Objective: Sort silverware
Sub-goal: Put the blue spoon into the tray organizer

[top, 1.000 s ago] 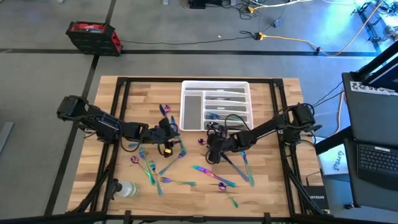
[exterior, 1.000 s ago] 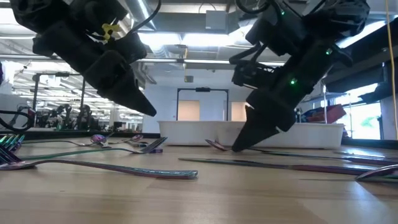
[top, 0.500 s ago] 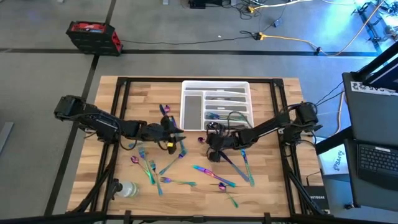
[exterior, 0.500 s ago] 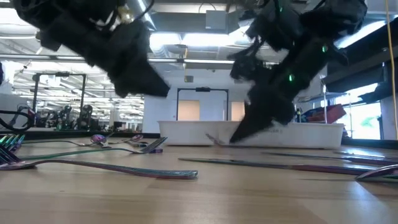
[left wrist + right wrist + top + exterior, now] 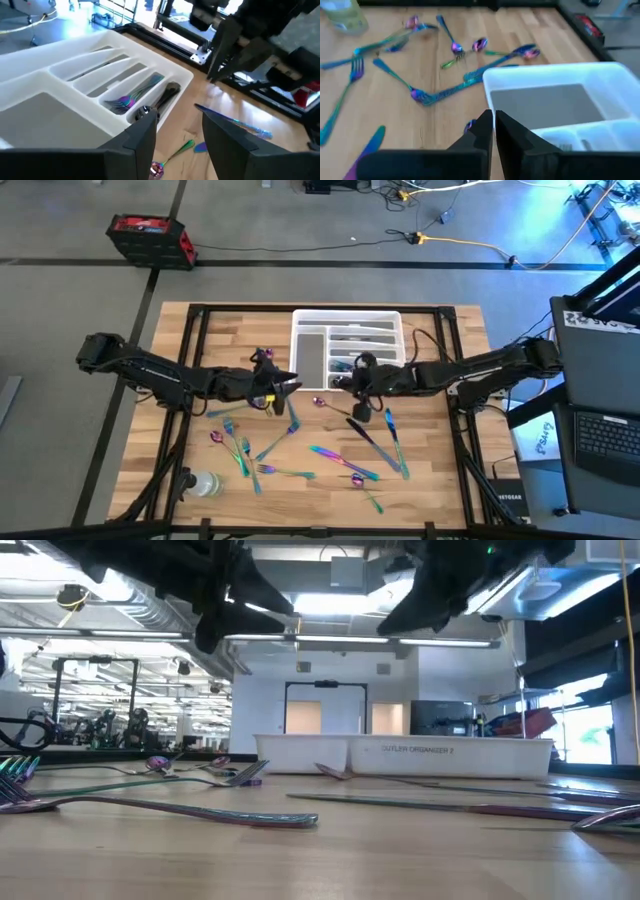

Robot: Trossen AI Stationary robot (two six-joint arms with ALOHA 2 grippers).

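Mostly unsorted: silverware (image 5: 345, 461) litters the lower counter (image 5: 440, 490); few pieces fill the tray (image 5: 345, 320). Left hand (image 5: 285, 385) open, empty; right hand (image 5: 352, 378) closed, contents unclear.

The whole counter (image 5: 180, 430) is seen from straight above in the high view. A level look across the counter top toward the tray (image 5: 400, 755) and the room behind is given by the low view. The tray (image 5: 75, 90) is seen close beyond the left jaws, and its corner (image 5: 555, 95) just beyond the right jaws. The tray (image 5: 347, 350) is shared by all views.
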